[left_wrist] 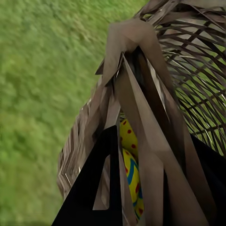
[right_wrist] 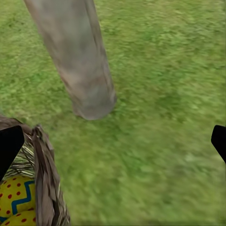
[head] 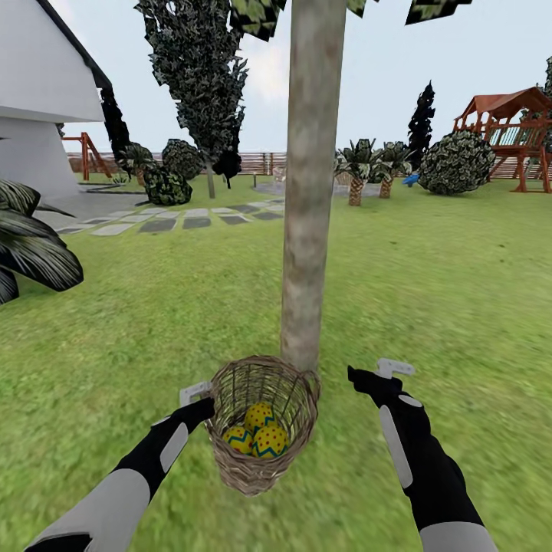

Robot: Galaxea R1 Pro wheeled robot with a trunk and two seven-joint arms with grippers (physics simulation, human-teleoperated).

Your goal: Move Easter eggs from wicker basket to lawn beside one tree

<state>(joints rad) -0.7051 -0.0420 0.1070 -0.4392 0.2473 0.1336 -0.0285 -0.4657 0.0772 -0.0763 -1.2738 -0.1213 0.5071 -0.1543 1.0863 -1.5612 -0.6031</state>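
Left gripper (head: 201, 406) is clamped on the braided rim of the wicker basket (head: 261, 468), holding it up off the lawn (head: 115, 322) just in front of the tree (head: 307, 230). All three Easter eggs (head: 257, 433) lie together in the bottom. Right gripper (head: 366, 379) hovers beside the basket with its jaws spread wide, holding nothing.

A single-sided grip could let the basket tip or swing, I judge, spilling eggs that may roll off from the trunk. Reaching in, the right fingers could catch the rim or loop handle. Open grass lies right of the trunk; the trunk itself crowds the basket's far edge.
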